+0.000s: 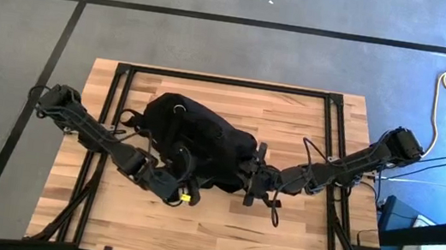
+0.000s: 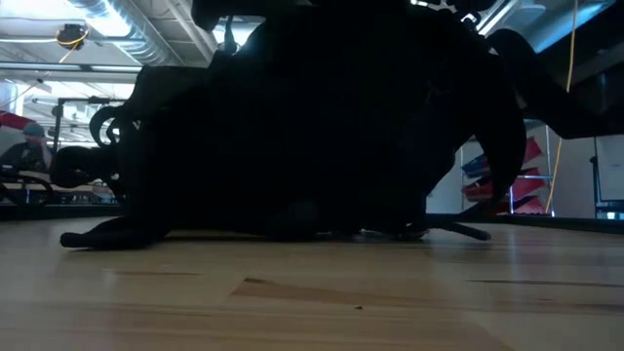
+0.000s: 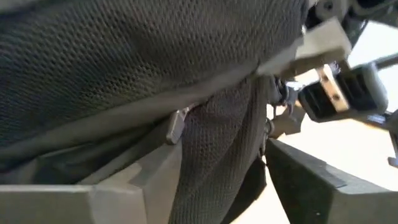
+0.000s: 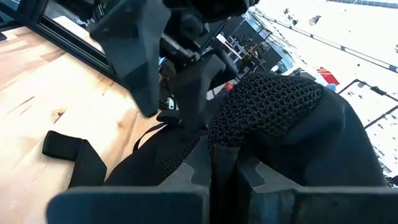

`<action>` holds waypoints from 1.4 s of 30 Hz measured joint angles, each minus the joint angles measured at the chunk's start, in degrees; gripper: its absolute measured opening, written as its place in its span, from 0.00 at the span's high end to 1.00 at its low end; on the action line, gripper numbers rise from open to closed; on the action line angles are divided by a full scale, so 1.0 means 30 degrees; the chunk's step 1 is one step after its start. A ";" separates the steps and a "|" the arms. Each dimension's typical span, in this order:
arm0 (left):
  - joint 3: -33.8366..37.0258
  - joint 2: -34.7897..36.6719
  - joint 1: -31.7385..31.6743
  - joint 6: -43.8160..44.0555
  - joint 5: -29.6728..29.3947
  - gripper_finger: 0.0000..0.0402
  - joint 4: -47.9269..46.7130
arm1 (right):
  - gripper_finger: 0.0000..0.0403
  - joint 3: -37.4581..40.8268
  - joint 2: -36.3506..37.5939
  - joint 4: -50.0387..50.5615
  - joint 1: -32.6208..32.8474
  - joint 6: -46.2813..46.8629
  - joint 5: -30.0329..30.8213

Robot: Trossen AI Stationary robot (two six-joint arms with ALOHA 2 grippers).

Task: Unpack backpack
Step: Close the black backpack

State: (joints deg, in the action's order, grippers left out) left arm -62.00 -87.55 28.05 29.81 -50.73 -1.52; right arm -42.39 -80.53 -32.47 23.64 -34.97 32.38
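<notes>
Backpack on wooden counter, grey floor around.
Left hand apart at mesh; right hand clamped on backpack.

Matt black mesh cloth backpack lies on a smooth pale wood table.

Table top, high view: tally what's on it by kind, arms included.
Backpack: 1
Robot arms: 2, left gripper open at the bag's near edge, right gripper shut on the backpack mesh
Loose unpacked items: 0 visible
Total: 3
</notes>
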 joint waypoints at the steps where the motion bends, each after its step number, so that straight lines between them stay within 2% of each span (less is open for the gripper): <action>1: 0.0000 0.0000 0.0140 -0.0026 -0.0266 0.44 0.0167 | 1.00 0.0000 0.0000 0.0000 0.0000 -0.0007 0.0000; 5: -0.0015 0.0036 0.0630 0.0875 -0.1398 0.40 -0.0088 | 1.00 0.0000 -0.0015 0.0000 0.0000 -0.0010 -0.0007; 10: -0.0015 -0.0036 0.0672 0.1093 -0.3744 0.40 -0.0279 | 1.00 0.0000 -0.0015 0.0064 -0.0007 0.0199 -0.0006; 15: -0.0015 -0.0092 0.0491 0.1675 -0.3203 0.40 -0.0155 | 1.00 0.0000 -0.0029 -0.0015 -0.0015 0.0175 0.0000; 24: -0.0029 -0.1333 0.0242 0.1813 -0.3900 0.40 0.1365 | 1.00 0.0000 -0.0029 0.0018 -0.0015 0.0251 0.0000; 33: -0.0029 -0.1508 0.1089 0.0504 -0.7728 0.41 0.2349 | 1.00 0.0000 -0.0029 0.0029 -0.0015 0.0280 -0.0007; 38: -0.0029 -0.1508 0.1149 -0.0111 -0.7215 0.51 0.2767 | 1.00 0.0000 -0.0029 0.0015 -0.0015 0.0288 -0.0005; 42: -0.0029 -0.1508 0.0697 -0.0172 -0.5414 0.60 0.2723 | 1.00 0.0000 -0.0029 0.0007 -0.0015 0.0288 0.0000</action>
State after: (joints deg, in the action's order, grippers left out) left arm -62.08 -92.07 30.14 29.30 -66.97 6.65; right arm -42.39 -80.62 -32.45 23.59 -34.11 32.38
